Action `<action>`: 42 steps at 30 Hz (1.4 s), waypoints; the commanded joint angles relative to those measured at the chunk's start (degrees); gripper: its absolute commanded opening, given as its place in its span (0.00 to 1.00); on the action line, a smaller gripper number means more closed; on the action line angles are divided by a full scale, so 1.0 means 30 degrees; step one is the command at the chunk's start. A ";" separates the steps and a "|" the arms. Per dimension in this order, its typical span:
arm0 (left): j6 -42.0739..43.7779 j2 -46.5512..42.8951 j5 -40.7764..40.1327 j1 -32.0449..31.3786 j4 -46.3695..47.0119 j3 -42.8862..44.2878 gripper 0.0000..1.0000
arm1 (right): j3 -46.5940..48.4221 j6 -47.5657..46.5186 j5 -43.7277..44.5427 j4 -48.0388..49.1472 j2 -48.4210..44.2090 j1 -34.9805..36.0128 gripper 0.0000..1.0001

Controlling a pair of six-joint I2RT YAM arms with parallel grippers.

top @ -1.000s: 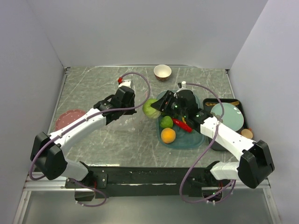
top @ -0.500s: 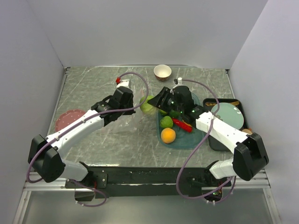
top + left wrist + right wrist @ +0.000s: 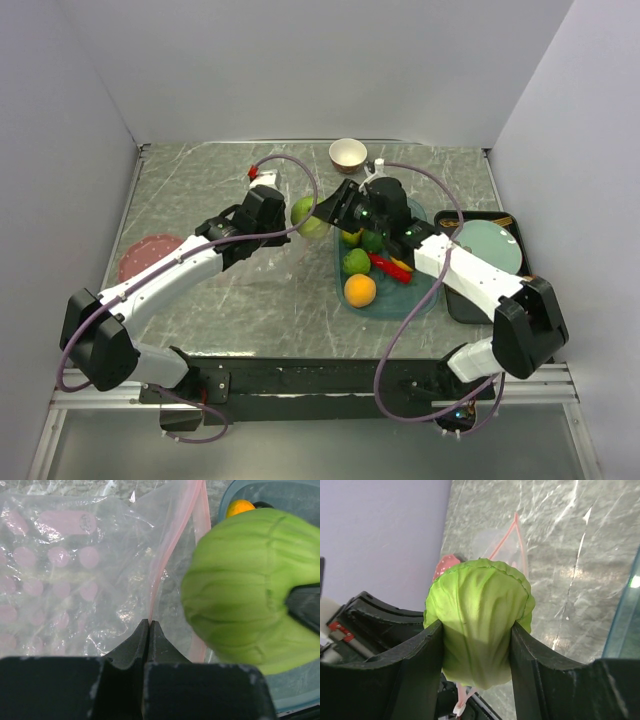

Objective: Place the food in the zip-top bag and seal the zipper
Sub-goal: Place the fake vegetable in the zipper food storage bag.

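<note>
**Booth:** Your right gripper has the cabbage clamped, one finger on each flank, and the leafy head pokes out past the tips.

**Floor:** Where are you holding it?

**Booth:** You've got it up off the table, between the teal tray and your left gripper, just beside the mouth of the zip-top bag.

**Floor:** And your left claw?

**Booth:** Its jaws are pinched tight on the zipper, and the pink strip runs straight down into the tips. From the left wrist view the bag spreads away to the left, crumpled and clear, with pink blobs showing through the film.

**Floor:** Is the cabbage touching the plastic?

**Booth:** I can't tell. From your left wrist it fills the right half of the view, right next to the pink strip and in front of the tray's rim.

**Floor:** And the rest of the food?

**Booth:** It's sitting in the tray: an orange nearest you, a lime behind it, the red chili alongside, and the lemon tucked under your right arm. The bowl stands at the far edge of the table.
</note>
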 commanded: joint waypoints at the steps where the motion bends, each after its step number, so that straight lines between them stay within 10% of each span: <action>1: -0.0330 -0.0751 0.0444 0.0051 0.0410 0.0127 0.01 | 0.1072 0.0188 -0.1209 0.1462 0.0876 0.0084 0.00; 26: -0.0711 -0.0721 0.1144 0.0110 0.1316 0.1125 0.01 | 0.4645 -0.2302 0.0691 -0.4425 0.3572 0.2192 0.00; 42: -0.0799 -0.1748 0.0386 0.0139 0.1084 0.0420 0.01 | 0.4707 -0.2713 0.2302 -0.4545 0.2669 0.2809 0.82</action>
